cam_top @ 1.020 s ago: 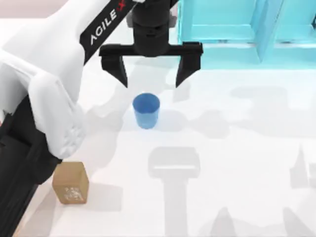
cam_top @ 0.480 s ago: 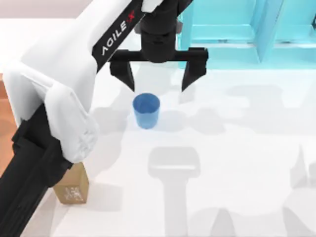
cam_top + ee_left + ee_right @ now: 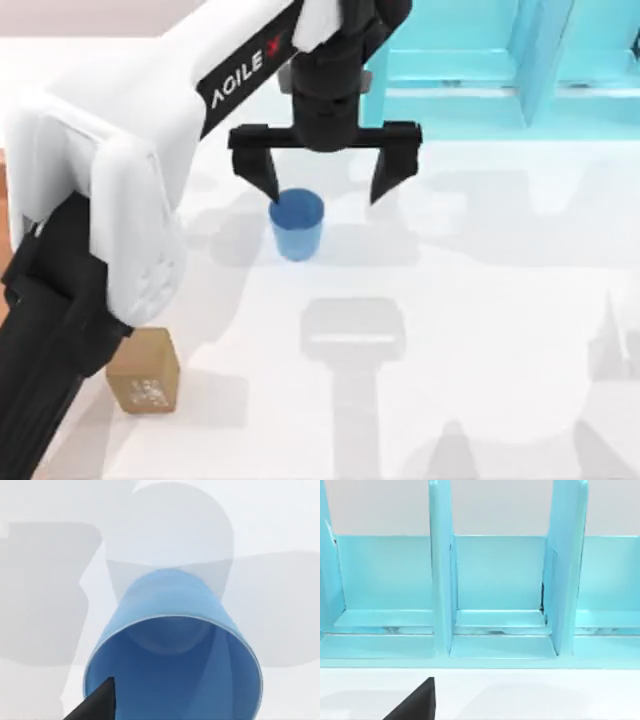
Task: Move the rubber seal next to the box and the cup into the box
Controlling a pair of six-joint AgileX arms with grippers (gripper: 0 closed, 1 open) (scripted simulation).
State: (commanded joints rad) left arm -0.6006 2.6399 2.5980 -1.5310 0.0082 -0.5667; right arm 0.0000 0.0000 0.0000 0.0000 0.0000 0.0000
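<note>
Left gripper [image 3: 324, 186] spread wide, released, above blue cup [image 3: 297, 225]. Light-blue shelf frame [image 3: 480, 60] at 1 o'clock; rubber seal [image 3: 144, 372] at 7, on tabletop [image 3: 480, 330].

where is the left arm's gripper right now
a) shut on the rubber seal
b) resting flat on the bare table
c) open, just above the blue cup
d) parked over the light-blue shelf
c: in the top view the left gripper has its jaws spread wide at the cup, one jaw at the rim, while the rubber seal sits untouched near the table's left edge.
</note>
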